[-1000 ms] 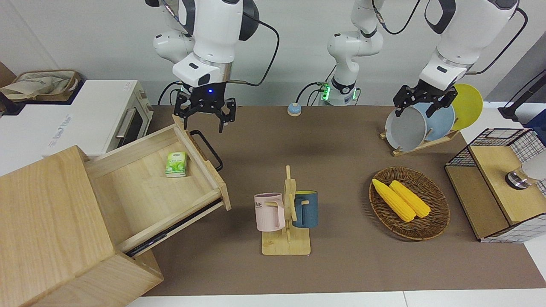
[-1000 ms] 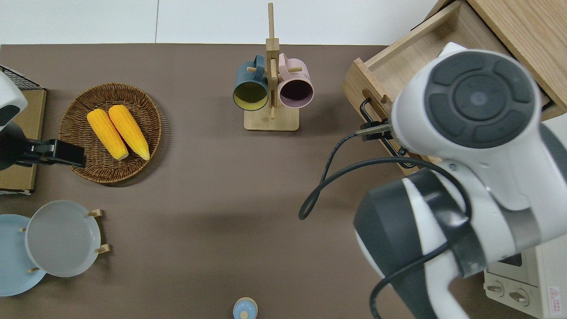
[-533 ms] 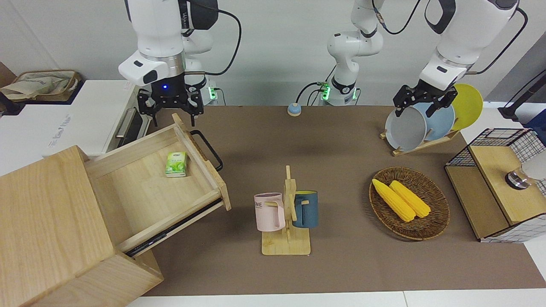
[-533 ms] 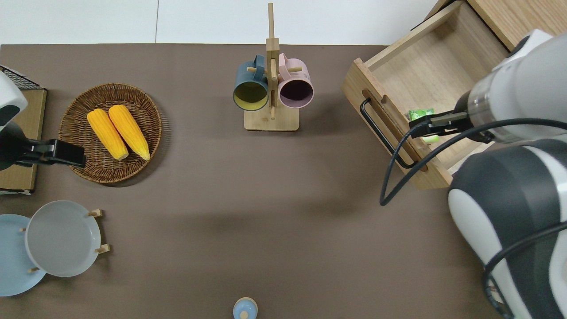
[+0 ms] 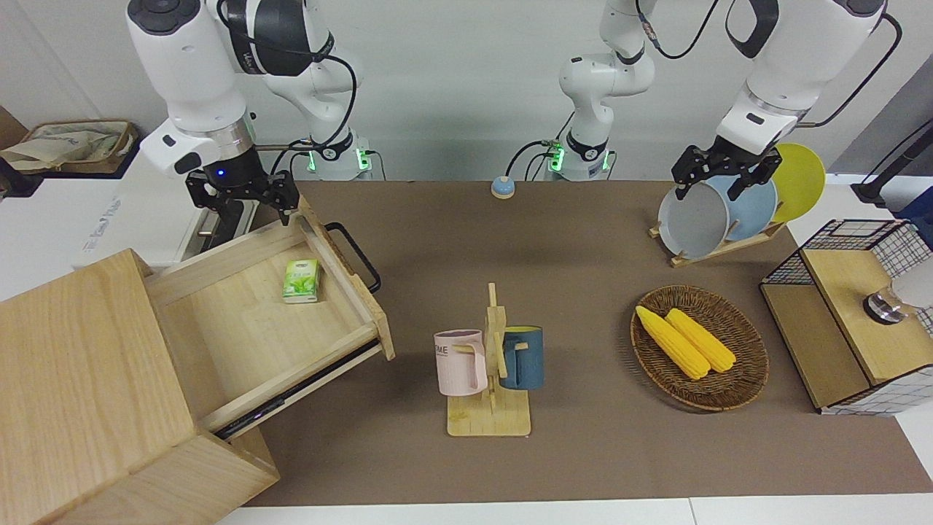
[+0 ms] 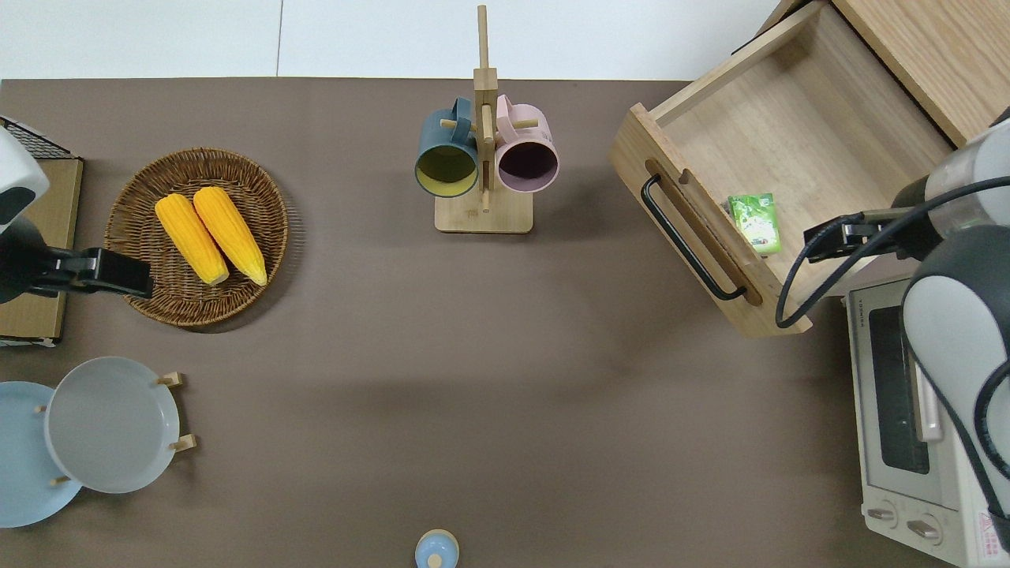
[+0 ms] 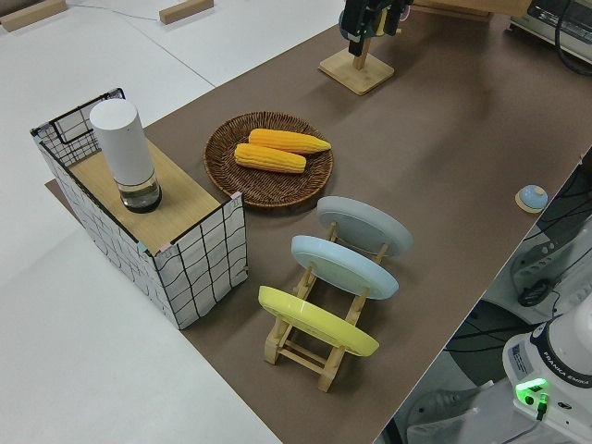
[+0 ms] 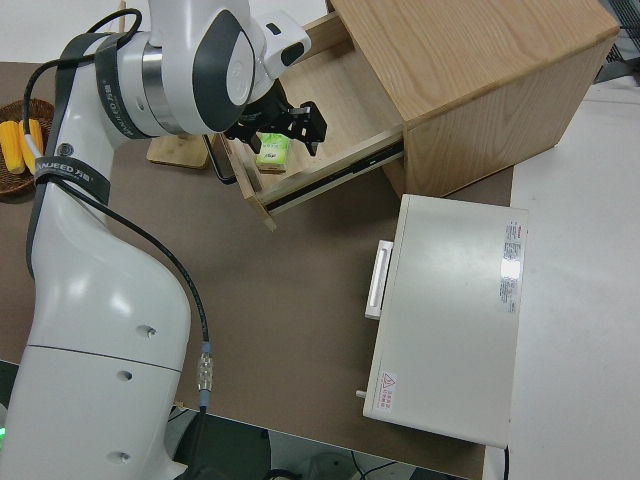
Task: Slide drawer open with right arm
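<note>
- Already slid far out of the wooden box [image 5: 95,379] at the right arm's end of the table: drawer [image 5: 255,321], handle [image 5: 355,255] free, green packet [image 5: 301,281] inside.
- Right gripper [image 5: 240,193]: raised, fingers spread, empty.
- Step judged complete; next, only retreat.
- Left gripper [image 5: 718,175]: parked, spread.

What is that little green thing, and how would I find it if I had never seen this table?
Find the big pale wooden box at the right arm's end of the table. Its wide shallow drawer is pulled open. The small green packet lies flat inside, near the drawer's front board, the only thing in there.
</note>
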You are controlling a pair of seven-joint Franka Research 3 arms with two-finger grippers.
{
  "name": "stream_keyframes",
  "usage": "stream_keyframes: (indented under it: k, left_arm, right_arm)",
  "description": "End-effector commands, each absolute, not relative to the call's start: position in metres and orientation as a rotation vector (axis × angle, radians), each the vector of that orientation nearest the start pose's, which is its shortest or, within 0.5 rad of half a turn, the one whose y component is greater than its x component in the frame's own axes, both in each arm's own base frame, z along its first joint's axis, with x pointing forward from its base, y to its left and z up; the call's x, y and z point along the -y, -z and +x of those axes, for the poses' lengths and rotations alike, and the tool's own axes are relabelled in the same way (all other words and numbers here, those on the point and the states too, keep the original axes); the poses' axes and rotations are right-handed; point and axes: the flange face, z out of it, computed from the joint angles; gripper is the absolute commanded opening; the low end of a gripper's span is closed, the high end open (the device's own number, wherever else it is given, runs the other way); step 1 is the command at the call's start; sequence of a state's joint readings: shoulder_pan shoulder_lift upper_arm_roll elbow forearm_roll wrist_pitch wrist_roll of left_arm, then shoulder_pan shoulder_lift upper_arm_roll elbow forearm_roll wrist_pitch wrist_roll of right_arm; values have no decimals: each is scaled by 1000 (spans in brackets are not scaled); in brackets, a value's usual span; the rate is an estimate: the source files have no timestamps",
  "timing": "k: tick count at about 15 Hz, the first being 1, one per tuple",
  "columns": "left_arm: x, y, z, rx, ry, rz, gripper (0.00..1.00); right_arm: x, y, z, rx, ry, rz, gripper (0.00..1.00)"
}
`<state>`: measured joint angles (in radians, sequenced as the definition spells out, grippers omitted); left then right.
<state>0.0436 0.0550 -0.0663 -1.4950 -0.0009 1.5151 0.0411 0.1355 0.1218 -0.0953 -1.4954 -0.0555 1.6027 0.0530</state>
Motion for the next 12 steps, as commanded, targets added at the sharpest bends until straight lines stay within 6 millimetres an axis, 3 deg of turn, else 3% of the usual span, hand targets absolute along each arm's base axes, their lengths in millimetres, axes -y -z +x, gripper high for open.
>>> stream_keyframes:
  k: [1,6,12]
  left_arm:
    - [13,-630,563,-92,-60,-3126,993]
    - [13,-629,563,-92,-65,-3126,993]
    - [13,-629,563,-92,-62,-3126,993]
  right_arm:
    - [-10,-588,584,-33,-42,-3156,990]
    - [-1,-583,587,-71,-53,-3065,990]
    - [-8,-591,587,-16,-29,-3193,990]
